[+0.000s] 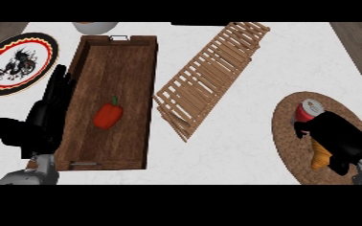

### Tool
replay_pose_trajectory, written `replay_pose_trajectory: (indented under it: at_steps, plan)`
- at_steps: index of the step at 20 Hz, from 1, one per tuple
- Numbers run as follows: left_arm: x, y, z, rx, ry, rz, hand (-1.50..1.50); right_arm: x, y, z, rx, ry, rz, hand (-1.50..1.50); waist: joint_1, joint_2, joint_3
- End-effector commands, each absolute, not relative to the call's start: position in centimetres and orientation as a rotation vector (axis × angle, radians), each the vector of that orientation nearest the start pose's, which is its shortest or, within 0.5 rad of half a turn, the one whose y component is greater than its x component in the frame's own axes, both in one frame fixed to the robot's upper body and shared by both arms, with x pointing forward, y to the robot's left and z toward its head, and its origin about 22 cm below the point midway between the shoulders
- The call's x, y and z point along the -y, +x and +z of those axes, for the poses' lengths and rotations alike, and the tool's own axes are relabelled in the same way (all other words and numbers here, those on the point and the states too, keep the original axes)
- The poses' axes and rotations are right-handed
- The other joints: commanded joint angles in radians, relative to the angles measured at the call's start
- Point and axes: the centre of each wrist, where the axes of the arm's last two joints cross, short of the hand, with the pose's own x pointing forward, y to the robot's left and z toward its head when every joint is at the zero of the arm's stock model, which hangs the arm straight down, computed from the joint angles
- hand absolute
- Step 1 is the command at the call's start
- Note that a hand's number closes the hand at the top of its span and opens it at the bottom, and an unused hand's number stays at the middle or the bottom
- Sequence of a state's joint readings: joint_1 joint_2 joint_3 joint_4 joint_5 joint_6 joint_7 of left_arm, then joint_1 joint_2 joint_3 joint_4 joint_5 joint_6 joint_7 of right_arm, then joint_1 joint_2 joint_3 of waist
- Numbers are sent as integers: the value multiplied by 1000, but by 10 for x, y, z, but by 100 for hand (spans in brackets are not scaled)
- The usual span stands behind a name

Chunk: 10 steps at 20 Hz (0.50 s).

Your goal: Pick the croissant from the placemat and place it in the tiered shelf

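Head view: right hand (338, 141) low over the round woven placemat (286, 124) at right, fingers curled down around the red can – the croissant's orange end poking out beneath. Slatted tiered shelf (209, 76) mid-counter, well apart. Left hand (50, 107) at left edge, fingers straight, holding nothing – beside the wooden tray (134, 67) with a red pepper (108, 115).

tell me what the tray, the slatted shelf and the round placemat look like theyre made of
Tray: dark stained wood, by the grain lines along its floor; small metal-looking handles at the ends.
Slatted shelf: pale unfinished-looking wood, thin slats on rails.
Placemat: probably cork or woven fibre, given its speckled brown matte surface.
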<state>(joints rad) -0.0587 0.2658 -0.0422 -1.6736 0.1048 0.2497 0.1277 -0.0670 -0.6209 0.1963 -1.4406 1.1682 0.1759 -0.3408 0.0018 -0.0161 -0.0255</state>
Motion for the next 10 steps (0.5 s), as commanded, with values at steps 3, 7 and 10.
replay_pose_trajectory:
  at_steps: [3, 7, 10]
  plan:
    - [-265, 252, 56, 1588, 253, 30, 0, 248, 222, 10, 1427, -364, 1842, 150, -8, 9, 25]
    - [-270, 256, 49, 1600, 265, 44, 0, 252, 213, 48, 1489, -237, 1792, 150, -30, 10, 23]
    - [-273, 251, 42, 1585, 260, 50, 0, 241, 199, 90, 1609, -210, 1706, 150, -33, 8, 22]
